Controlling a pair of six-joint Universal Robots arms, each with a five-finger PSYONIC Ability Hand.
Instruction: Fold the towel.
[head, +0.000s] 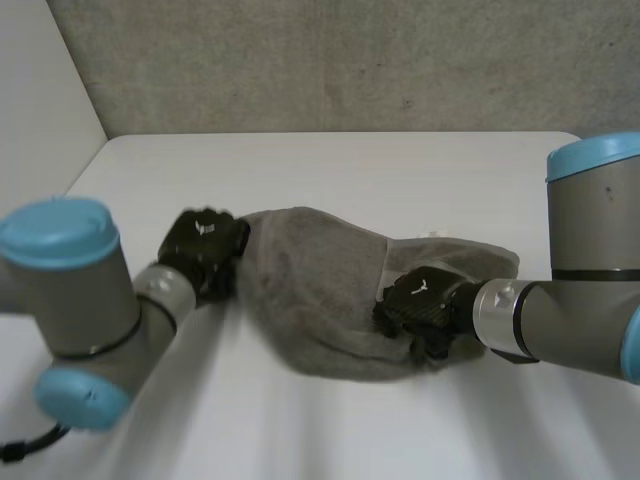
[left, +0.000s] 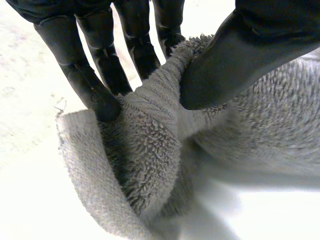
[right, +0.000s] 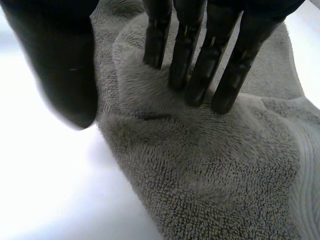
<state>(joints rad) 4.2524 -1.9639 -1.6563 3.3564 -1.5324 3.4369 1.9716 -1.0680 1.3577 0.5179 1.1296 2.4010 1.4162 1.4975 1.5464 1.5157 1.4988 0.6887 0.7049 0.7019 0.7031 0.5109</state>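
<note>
A grey terry towel (head: 310, 290) lies bunched in the middle of the white table (head: 350, 170). My left hand (head: 205, 248) is at its left end. In the left wrist view the left hand (left: 225, 60) is shut on a raised fold of the towel's edge (left: 150, 130), pinched between the thumb and the fingers (left: 100, 85). My right hand (head: 420, 300) rests on the towel's right part, near the front edge. In the right wrist view its straight fingers (right: 205, 60) touch the towel (right: 200, 165) with their tips, and the thumb (right: 65, 75) stands apart beside a low fold.
A grey wall runs along the table's far edge. Bare table surface lies behind the towel and in front of it. Both forearms reach in from the left and right sides.
</note>
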